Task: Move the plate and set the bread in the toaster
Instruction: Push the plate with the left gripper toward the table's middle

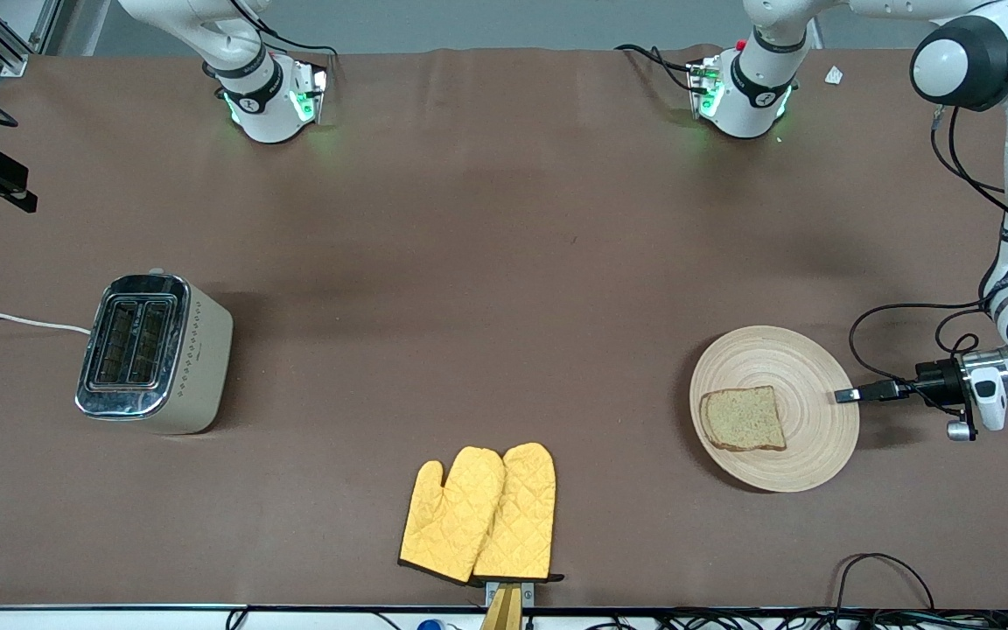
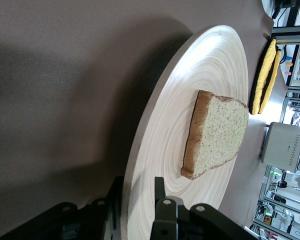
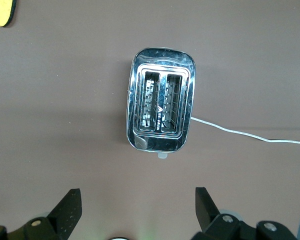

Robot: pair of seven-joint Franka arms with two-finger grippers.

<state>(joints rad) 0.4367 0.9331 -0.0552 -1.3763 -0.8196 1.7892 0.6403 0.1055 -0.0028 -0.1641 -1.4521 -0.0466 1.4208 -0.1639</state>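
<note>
Status: nothing done yet; you have plate move and toasting left.
Plate (image 1: 806,385): at the left arm's end of the surface, bread (image 1: 742,419) on it.
Left pincer (image 1: 847,395): straddling the plate's rim, closing.
Toaster (image 1: 152,353): slots empty; right pincer (image 3: 137,210) above it, fingers spread, waiting.

I saw a matt wooden plate (image 1: 806,455) with fine ring grooves, rough speckled bread (image 1: 742,419), a toaster (image 1: 154,353) with glossy chrome top and matt cream sides, and quilted yellow cloth mitts (image 1: 479,513).
</note>
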